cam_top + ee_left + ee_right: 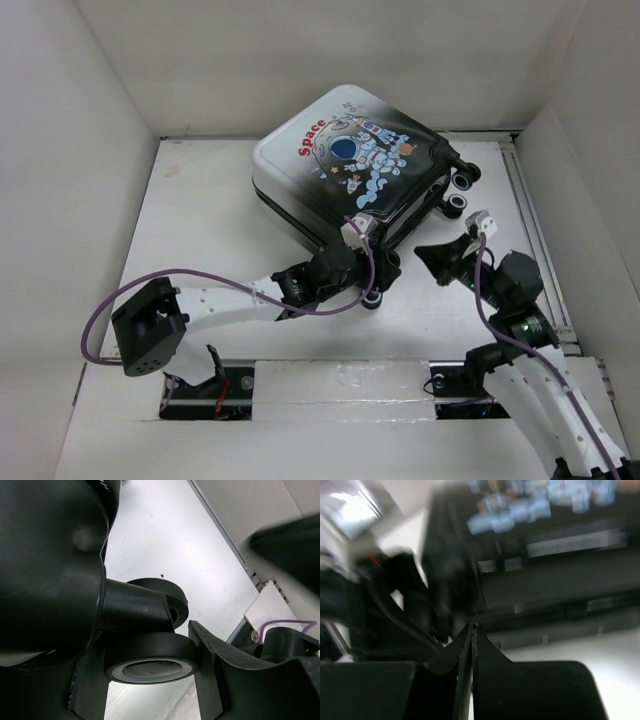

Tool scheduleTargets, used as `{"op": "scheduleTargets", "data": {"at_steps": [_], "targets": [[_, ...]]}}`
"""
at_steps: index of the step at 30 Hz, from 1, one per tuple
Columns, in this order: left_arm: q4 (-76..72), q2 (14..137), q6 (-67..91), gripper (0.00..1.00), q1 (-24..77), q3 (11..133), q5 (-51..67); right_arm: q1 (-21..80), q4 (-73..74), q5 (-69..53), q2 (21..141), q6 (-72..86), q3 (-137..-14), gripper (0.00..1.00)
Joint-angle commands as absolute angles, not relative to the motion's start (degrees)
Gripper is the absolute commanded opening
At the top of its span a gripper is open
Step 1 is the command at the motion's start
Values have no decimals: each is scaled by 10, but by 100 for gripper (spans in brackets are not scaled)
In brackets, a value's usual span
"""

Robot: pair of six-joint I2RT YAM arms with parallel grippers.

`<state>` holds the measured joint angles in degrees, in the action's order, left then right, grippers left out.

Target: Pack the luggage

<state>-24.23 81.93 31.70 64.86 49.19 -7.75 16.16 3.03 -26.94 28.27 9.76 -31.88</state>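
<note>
The luggage (350,160) lies shut and skewed at the back middle of the white table, its astronaut and red "Space" print facing up. In the blurred right wrist view its dark side (560,580) fills the background. My left gripper (377,283) is at its near corner, shut on a caster wheel (150,652); the wheel sits between the fingers, and the right finger (225,660) touches its rim. My right gripper (437,260) hovers just right of that corner, shut with nothing in it, its tips pressed together (472,626).
Two more caster wheels (460,190) stick out at the luggage's right corner. White walls box in the table on three sides. A rail (535,240) runs along the right edge. Purple cables (130,295) loop off both arms.
</note>
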Motion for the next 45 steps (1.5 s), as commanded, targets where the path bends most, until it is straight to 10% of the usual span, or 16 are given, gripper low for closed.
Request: {"op": "scheduleTargets", "data": {"at_steps": [1, 11, 23, 45], "targets": [[-402, 769, 325, 0, 655, 503, -27, 171, 36, -202, 212, 127, -263, 2], [-532, 777, 410, 0, 655, 497, -4, 212, -183, -259, 153, 224, -80, 13], [-592, 829, 448, 0, 655, 553, 27, 294, -313, -208, 267, 194, -30, 64], [-634, 829, 460, 0, 655, 541, 48, 352, -541, -61, 545, 222, -33, 52]]}}
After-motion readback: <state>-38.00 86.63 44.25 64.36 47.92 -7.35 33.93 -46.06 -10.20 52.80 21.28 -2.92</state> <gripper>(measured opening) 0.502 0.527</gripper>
